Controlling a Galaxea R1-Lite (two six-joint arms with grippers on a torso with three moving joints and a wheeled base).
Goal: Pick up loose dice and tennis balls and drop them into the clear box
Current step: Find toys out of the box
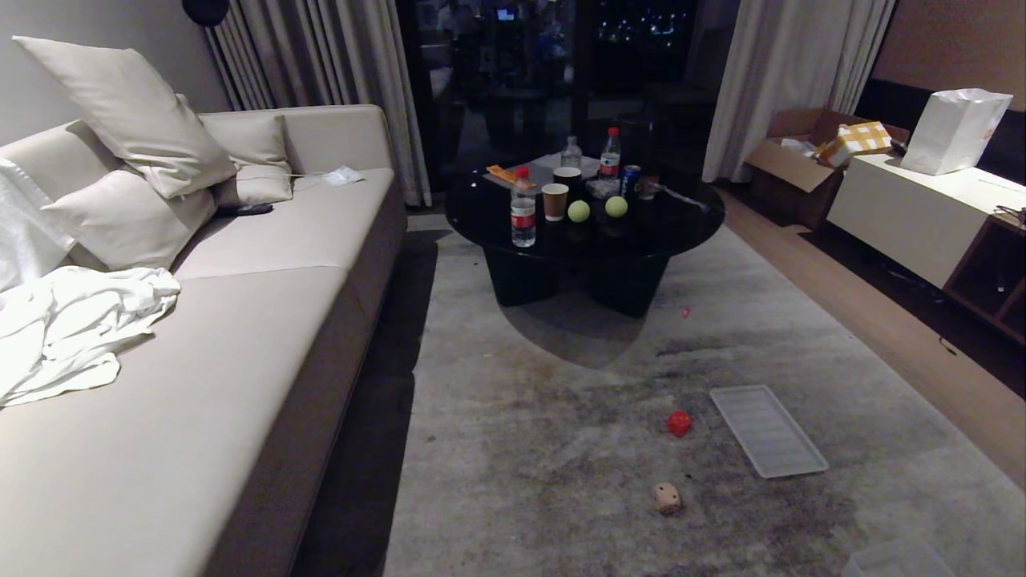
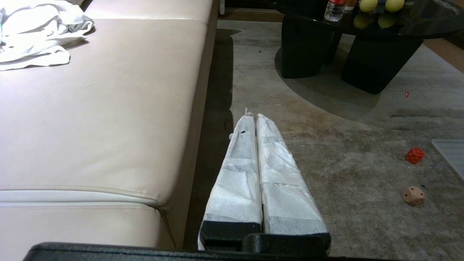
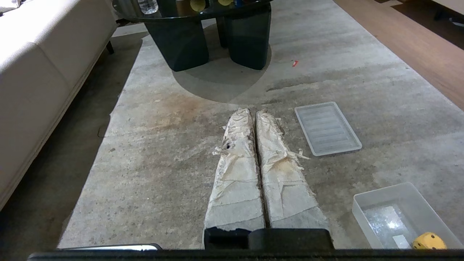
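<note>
- Two grippers are parked low over the grey rug (image 1: 561, 449), neither in the head view; the left gripper (image 2: 253, 115) and the right gripper (image 3: 252, 111) both have padded jaws pressed together on nothing.
- Two tennis balls (image 1: 597, 209) sit on the black round table (image 1: 689, 220) among cups and bottles; a clumsy reach could knock a drink over or roll a ball off the edge.
- A red die (image 1: 679, 422) and a tan die (image 1: 667, 497) lie loose on the rug; rounded corners may let them slip or skitter from a pinch.
- The clear box (image 3: 377, 204) sits just beside the right gripper and holds a yellow die (image 3: 429, 241); the flat ribbed panel (image 1: 768, 430) nearby could be mistaken for it.
- The green die is not visible.
- The bottles carry red labels; no writing is legible.
</note>
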